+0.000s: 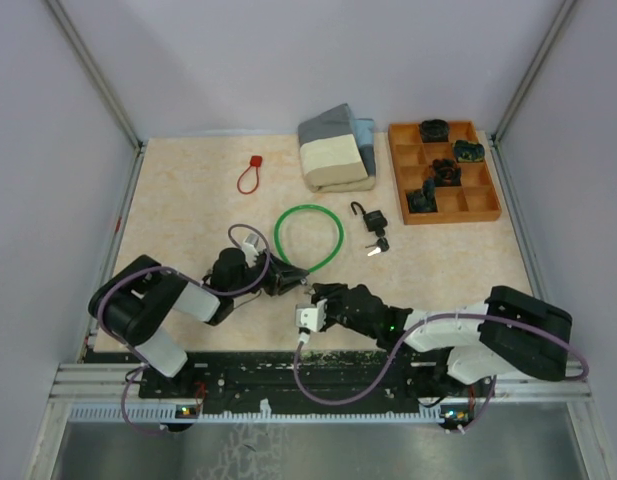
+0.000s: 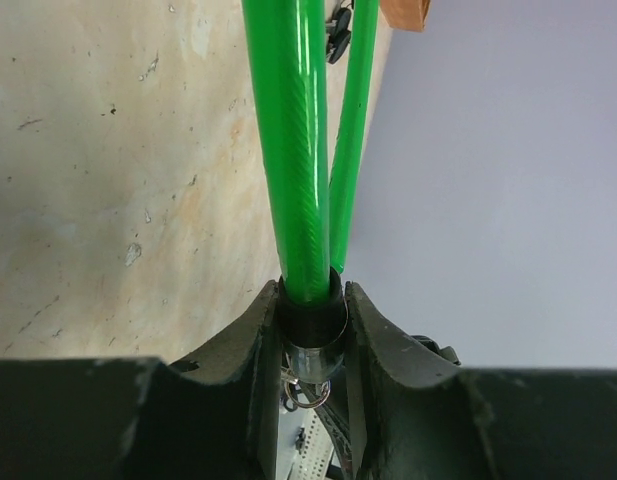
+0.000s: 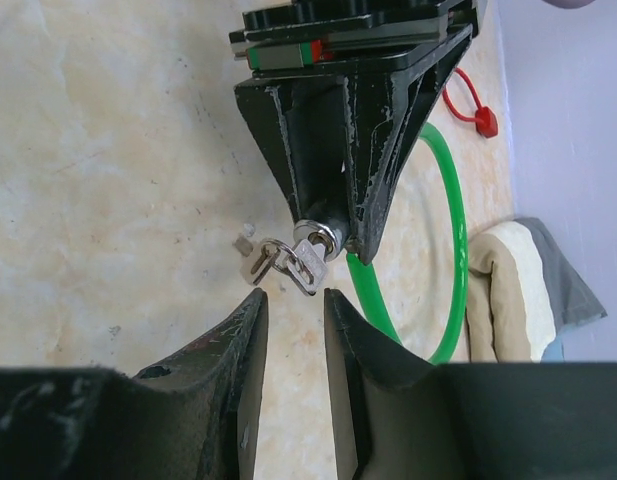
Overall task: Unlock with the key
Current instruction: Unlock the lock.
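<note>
right gripper (image 3: 295, 298), narrowly open and empty, faces the key (image 3: 308, 263); our left gripper (image 2: 311, 297) clamps the cable lock (image 2: 288, 150); next we pinch the key.

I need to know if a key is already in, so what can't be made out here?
- Keyhole of the cable lock: left wrist view, hidden inside the left pincer; right wrist view, covered by the keys and their ring.
- Whether a key is inserted: top view, too small.
- The items in the tray: top view, too small to identify.
</note>
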